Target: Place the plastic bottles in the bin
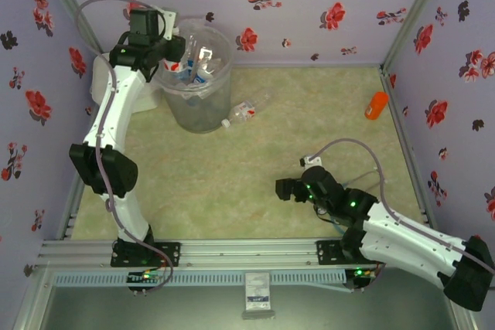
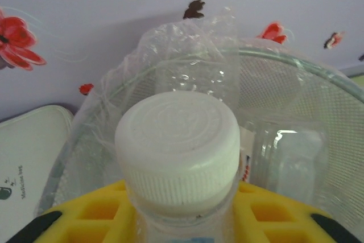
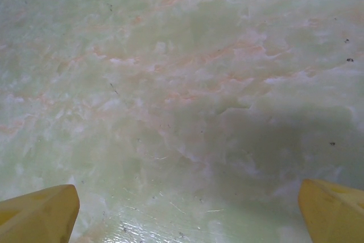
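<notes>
Bottle (image 2: 177, 140), clear with a ribbed white cap, sits gripped in your left claw (image 1: 172, 50) at the bin (image 1: 193, 113) rim. A second bottle (image 1: 244, 111) lies just beside the bin's base. Your right claw (image 1: 286, 188) gapes open, well apart from the bin.

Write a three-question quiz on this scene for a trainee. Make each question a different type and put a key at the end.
1. True or false: the left gripper grips a white-capped bottle at the rim of the bin.
2. Multiple choice: the loose bottle is A) inside the bin, B) on its side on the table beside the bin, C) upright at the table's near edge.
3. Fill in: the jaws of the right gripper stand ____ above the table.
Key: 1 true; 2 B; 3 open.
</notes>
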`<state>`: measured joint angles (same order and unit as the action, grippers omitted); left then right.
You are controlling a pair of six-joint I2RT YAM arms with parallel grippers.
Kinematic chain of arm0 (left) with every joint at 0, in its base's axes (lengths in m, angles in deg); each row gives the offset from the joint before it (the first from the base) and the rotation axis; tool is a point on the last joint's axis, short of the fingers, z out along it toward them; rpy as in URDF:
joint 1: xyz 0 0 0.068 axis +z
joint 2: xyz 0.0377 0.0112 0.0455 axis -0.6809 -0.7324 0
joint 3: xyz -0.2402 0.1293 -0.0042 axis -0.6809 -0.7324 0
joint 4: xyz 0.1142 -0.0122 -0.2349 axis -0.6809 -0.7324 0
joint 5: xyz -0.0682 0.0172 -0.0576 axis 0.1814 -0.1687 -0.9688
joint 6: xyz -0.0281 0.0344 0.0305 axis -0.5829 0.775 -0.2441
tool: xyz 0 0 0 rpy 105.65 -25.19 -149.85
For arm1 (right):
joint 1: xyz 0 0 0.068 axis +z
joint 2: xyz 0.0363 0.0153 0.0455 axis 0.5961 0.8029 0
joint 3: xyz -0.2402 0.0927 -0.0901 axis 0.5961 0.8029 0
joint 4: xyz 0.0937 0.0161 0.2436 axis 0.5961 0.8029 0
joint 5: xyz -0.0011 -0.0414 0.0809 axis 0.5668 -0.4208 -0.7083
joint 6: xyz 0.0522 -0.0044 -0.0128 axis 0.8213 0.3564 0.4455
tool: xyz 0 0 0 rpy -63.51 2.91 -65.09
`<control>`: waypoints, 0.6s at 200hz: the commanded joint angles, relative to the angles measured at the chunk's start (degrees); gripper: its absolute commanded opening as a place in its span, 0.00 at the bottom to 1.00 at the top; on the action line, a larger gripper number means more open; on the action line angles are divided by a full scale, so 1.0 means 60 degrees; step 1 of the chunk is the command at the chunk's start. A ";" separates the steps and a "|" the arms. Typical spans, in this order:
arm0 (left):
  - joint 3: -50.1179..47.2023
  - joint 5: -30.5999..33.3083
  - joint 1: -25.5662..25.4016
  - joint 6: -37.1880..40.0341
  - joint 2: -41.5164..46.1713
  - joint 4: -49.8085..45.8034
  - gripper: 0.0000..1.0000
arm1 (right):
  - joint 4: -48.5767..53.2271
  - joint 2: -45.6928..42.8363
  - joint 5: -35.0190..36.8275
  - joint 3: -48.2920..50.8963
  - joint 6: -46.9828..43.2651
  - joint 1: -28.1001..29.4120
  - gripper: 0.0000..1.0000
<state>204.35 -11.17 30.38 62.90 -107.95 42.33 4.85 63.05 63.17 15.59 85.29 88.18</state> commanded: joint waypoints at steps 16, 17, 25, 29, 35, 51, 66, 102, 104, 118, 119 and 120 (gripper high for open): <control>0.1857 -0.0570 -0.0067 -0.0024 -0.0800 -0.3486 0.57 | -0.0721 0.0458 -0.0019 -0.0503 0.0005 -0.0095 0.99; 0.1913 -0.0568 -0.0073 -0.0021 -0.0818 -0.3502 0.58 | -0.0735 0.0483 -0.0031 -0.0513 0.0007 -0.0099 0.99; 0.2394 -0.0502 -0.0071 -0.0004 -0.0966 -0.3766 0.67 | -0.0816 0.0670 -0.0060 -0.0601 -0.0029 -0.0089 0.99; 0.2596 -0.0494 -0.0074 -0.0004 -0.1035 -0.3863 0.71 | -0.0838 0.0767 -0.0063 -0.0660 -0.0060 -0.0094 0.99; 0.2877 -0.0507 -0.0075 -0.0012 -0.1122 -0.3984 0.75 | -0.0837 0.0925 -0.0047 -0.0781 -0.0079 -0.0102 0.99; 0.3467 -0.0539 -0.0107 -0.0034 -0.1268 -0.4225 0.81 | -0.0870 0.1345 0.0016 -0.1182 -0.0090 -0.0194 0.99; 0.3892 -0.0549 -0.0099 -0.0092 -0.1276 -0.4351 0.82 | -0.1080 0.1713 0.0059 -0.1542 -0.0028 -0.0351 0.99; 0.3753 -0.0215 -0.0143 -0.0231 -0.0861 -0.4120 0.78 | -0.1230 0.2940 0.0129 -0.2435 0.0960 -0.1362 0.98; 0.3700 -0.0146 -0.0157 -0.0229 -0.0824 -0.4089 0.77 | -0.1239 0.3017 0.0103 -0.2476 0.1019 -0.1421 0.98; 0.3279 0.0291 -0.0226 -0.0191 -0.0661 -0.3716 0.68 | -0.1394 0.3453 -0.0048 -0.2837 0.1286 -0.1730 0.96; 0.3254 0.0309 -0.0233 -0.0193 -0.0653 -0.3690 0.67 | -0.1408 0.3475 -0.0067 -0.2859 0.1292 -0.1744 0.96; 0.3227 0.0325 -0.0244 -0.0201 -0.0642 -0.3662 0.67 | -0.1423 0.3508 -0.0091 -0.2877 0.1294 -0.1758 0.96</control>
<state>226.14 -12.37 29.90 62.13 -114.57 19.32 -1.51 80.84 62.90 1.78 88.67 80.25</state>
